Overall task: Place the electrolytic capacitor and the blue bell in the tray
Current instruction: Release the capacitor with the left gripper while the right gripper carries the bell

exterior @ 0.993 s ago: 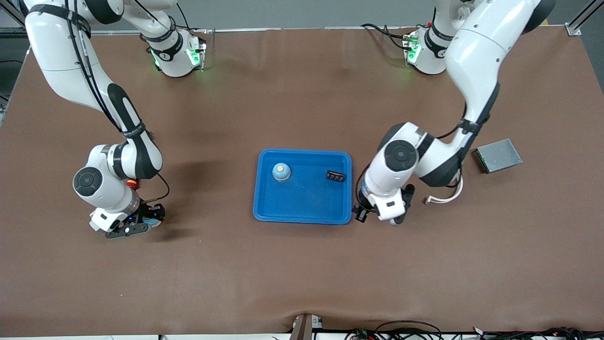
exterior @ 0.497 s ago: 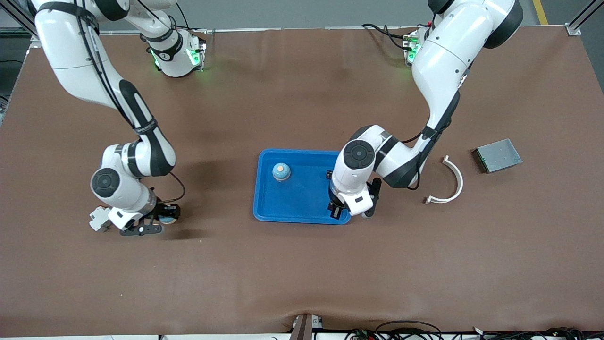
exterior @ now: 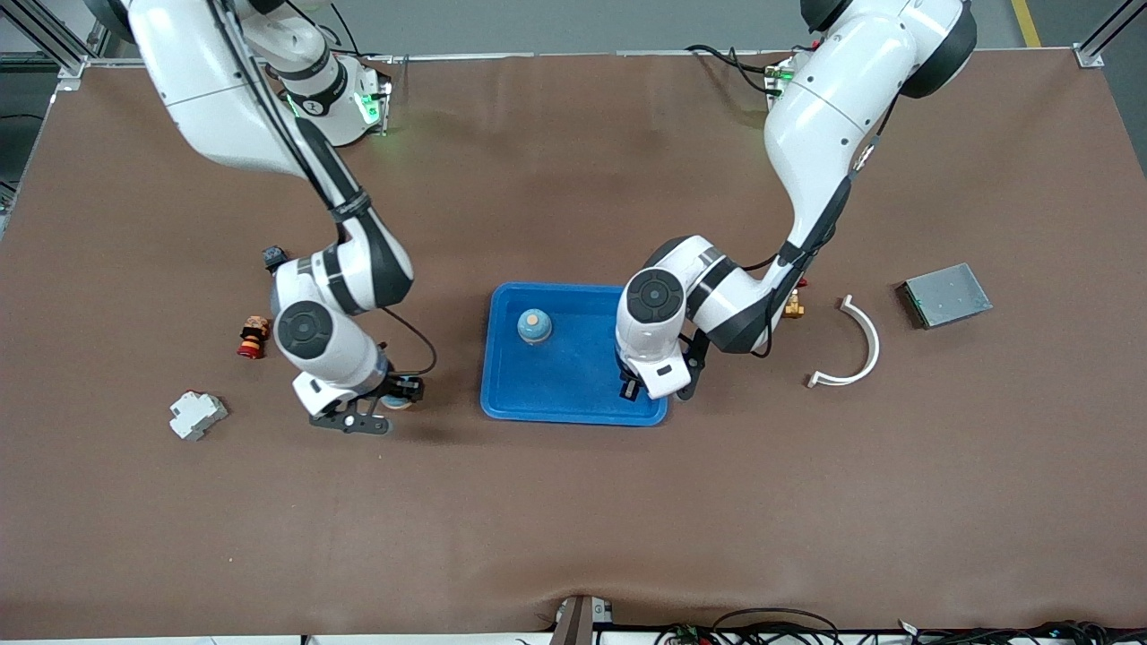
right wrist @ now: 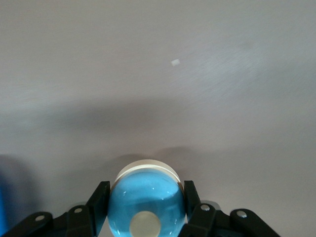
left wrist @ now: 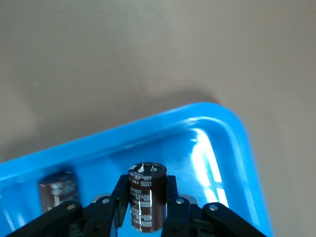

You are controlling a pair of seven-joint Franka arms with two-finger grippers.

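Capacitor (left wrist: 146, 196) between left jaws, over tray (left wrist: 232, 148)

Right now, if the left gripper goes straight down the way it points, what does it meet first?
Probably the tray floor. The left gripper, shut on the capacitor, points down over the tray's corner; nothing shows between them, though the height is unclear.

A brown mat (exterior: 556, 502) covers the wide table, lit evenly from above, with grey floor and metal frame posts (exterior: 1102, 36) visible along its upper edge.
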